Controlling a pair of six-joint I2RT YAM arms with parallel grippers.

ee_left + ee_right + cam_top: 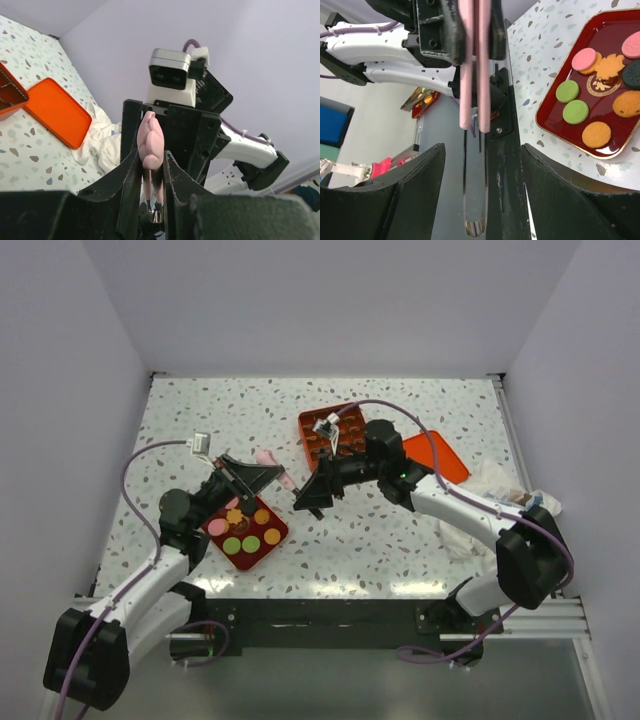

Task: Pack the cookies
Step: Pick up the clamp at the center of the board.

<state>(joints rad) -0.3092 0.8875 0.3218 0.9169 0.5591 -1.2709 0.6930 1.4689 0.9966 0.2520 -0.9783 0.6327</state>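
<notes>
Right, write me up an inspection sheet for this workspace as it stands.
Surface: speckled table; no spills seen.
Job's things: cookies lie on the red tray; the orange box is open, with its lid lying off it to one side.
Clutter: crumpled white cloth at the table's right edge.
Hands: left hand is shut on the pink tongs; right hand is open around the tongs' free end, not gripping.
Cables: purple cables loop off both arms; in the top view one crosses the lid.
Surroundings: plain pale walls; metal rail at the near edge.
</notes>
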